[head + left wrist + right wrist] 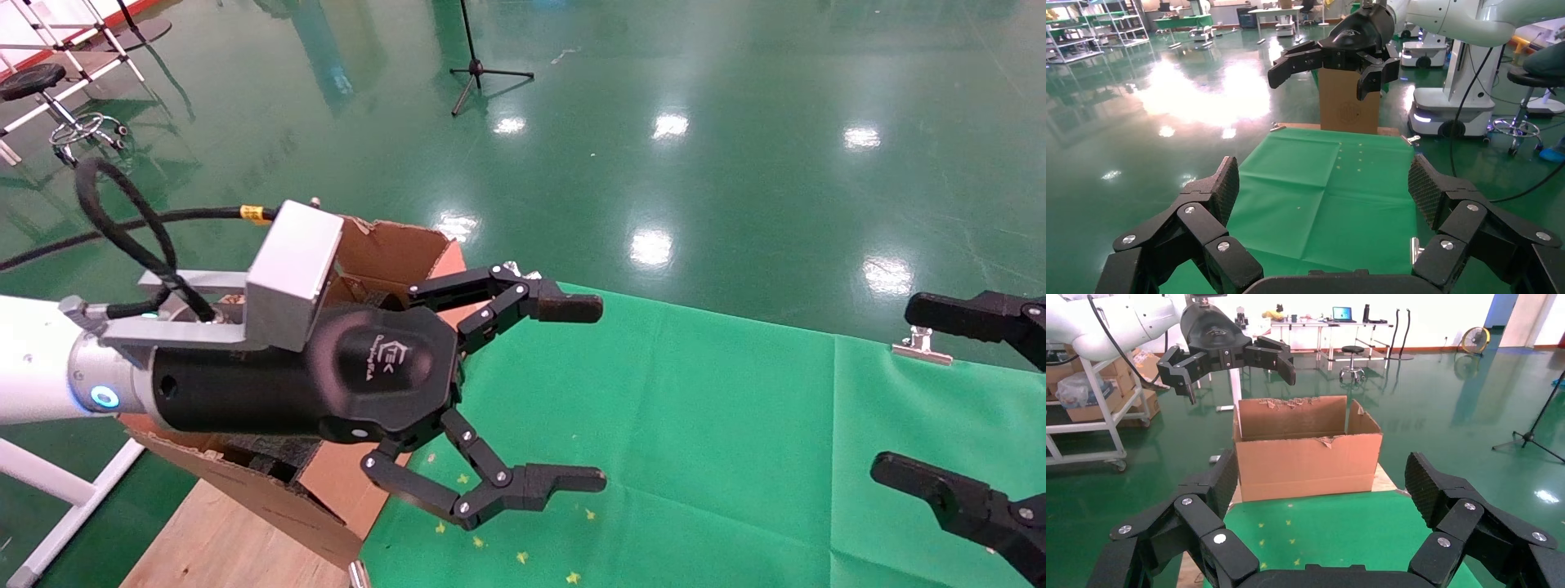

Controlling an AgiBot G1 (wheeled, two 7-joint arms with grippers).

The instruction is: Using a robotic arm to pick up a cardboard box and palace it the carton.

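I had the robotic arm, the left one, reaching in from the left of the head view; its left gripper hung over the near left part of the green cloth, just beside the carton, and its jaws were spread wide with nothing between them. The grey block on the wrist sat in front of the carton's open top, and the black cable looped up behind it. The carton stood at the left end of the table, on a bare wooden board along the cloth's left edge; its top was open and its flaps were torn along the rim; something dark showed inside its near corner. I could not tell from my views where the cardboard box was, or whether it lay inside the carton. The right gripper was at the right edge of the head view, over the cloth's right side and well apart from the left one; its jaws were also wide and empty. A metal clip pinned the cloth's far edge close to the right gripper's upper finger. Small yellow specks dotted the cloth below the left gripper.
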